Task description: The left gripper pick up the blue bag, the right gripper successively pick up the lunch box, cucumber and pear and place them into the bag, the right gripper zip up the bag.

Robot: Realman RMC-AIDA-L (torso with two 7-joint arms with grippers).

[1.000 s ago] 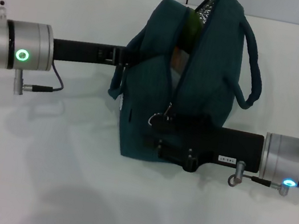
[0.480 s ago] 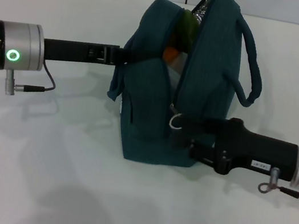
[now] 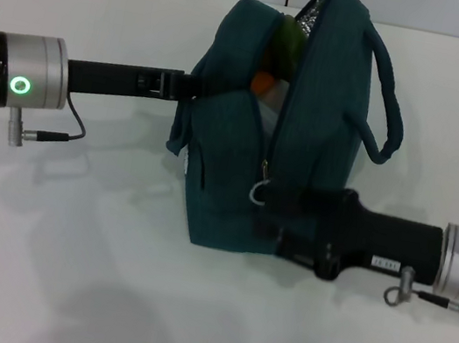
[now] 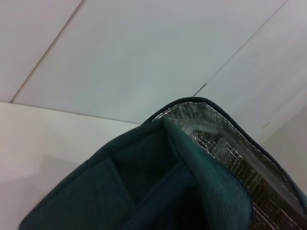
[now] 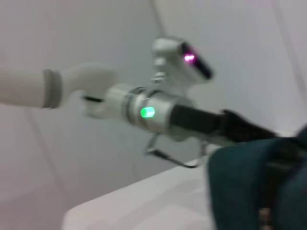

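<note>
Head view shows the bag (image 3: pixel 295 130) upright at table centre, mouth open, pear (image 3: pixel 264 82) and cucumber (image 3: pixel 288 44) inside. Its ring pull (image 3: pixel 258 192) hangs low, touching the right gripper (image 3: pixel 281 207); the zip runs up from there. Left gripper (image 3: pixel 193 87) clamps the bag's left edge; I cannot tell the right fingers' state.

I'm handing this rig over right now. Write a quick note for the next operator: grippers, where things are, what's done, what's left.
Left gripper: at the blue bag's upper edge, holding it upright on the table.
Right gripper: at the zipper ring pull low on the bag's front; grip unclear.
Done: cucumber and pear show inside the open bag; lunch box not visible.
Left: zip the bag; the opening gapes from the pull to the top.
</note>
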